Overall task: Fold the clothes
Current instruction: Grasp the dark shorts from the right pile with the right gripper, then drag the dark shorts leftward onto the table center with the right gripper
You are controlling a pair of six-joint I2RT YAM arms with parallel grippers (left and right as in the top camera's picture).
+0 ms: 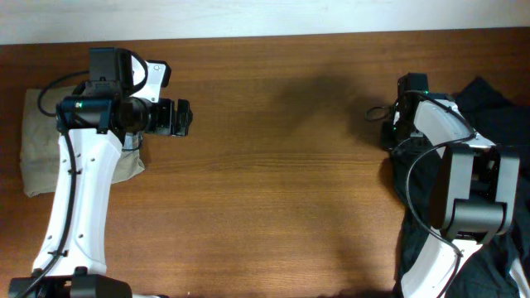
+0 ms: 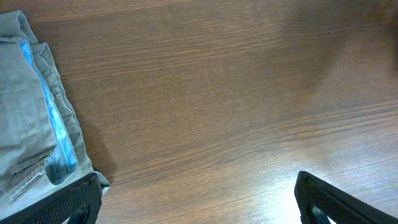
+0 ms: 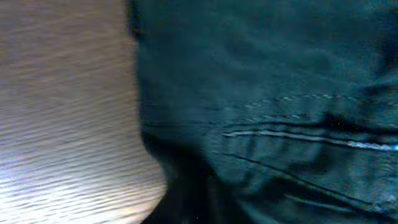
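Observation:
A heap of black cloth, the shorts [image 1: 499,117], lies at the table's right edge and runs down under the right arm. It fills most of the blurred right wrist view [image 3: 280,93], where stitched seams show. My right gripper [image 1: 387,132] is low at the heap's left edge; its fingers cannot be made out against the dark cloth. A folded beige garment [image 1: 35,141] with a blue inner band lies at the far left and also shows in the left wrist view [image 2: 25,112]. My left gripper [image 1: 183,117] [image 2: 198,182] is open and empty over bare wood, just right of the beige garment.
The brown wooden table [image 1: 273,174] spans the view, with a white wall strip along its far edge. A small dark loop [image 1: 377,112] of the right arm's own cable sticks out beside the right gripper. The left arm's white links cross the beige garment's right side.

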